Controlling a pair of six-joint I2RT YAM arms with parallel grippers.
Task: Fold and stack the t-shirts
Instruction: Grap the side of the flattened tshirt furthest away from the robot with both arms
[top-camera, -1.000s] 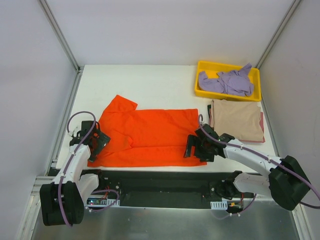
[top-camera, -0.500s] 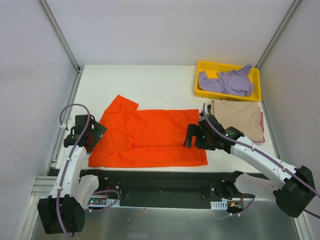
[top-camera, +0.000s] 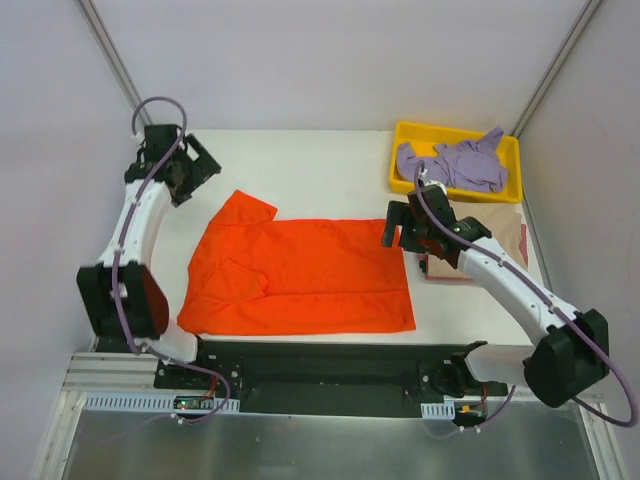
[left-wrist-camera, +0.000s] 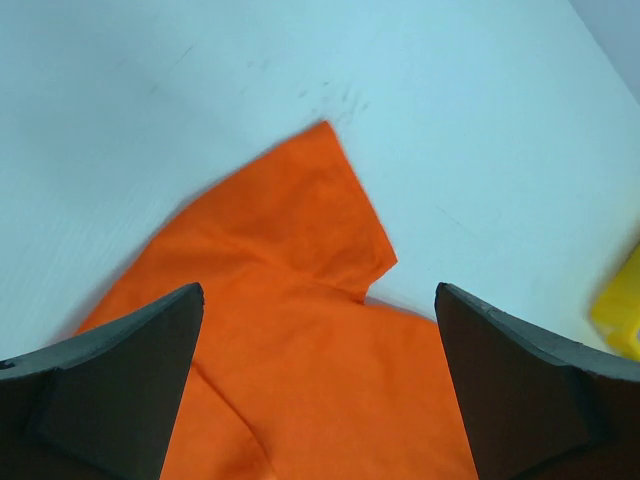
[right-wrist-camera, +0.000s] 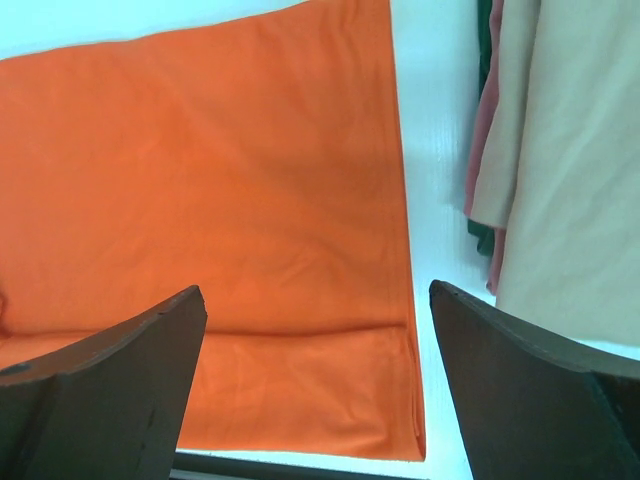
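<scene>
T-shirts lie in three spots across the white bench (top-camera: 300, 160). At the upper left of the top view, the left gripper (top-camera: 188, 170) hangs over bare bench, jaws spread wide with nothing between them. Its wrist view shows an orange sleeve (left-wrist-camera: 300, 210) below the gap. Next comes the orange-red t-shirt (top-camera: 300, 275), spread flat at centre-left, that sleeve pointing to the upper left and the lower edge near the bench's front edge. At its upper right corner the right gripper (top-camera: 398, 225) hovers, jaws likewise wide apart and empty, over the strip of bench between the orange shirt and the tan-beige t-shirt (top-camera: 510, 228). That shirt lies folded at right, with a pinkish cloth edge (right-wrist-camera: 480, 150) and a dark green one (right-wrist-camera: 484, 240) peeking from beneath. At the upper right, the lavender-purple t-shirt (top-camera: 450, 165) sits crumpled in the yellow tray (top-camera: 440, 128), one end lapping over the upper rim.
</scene>
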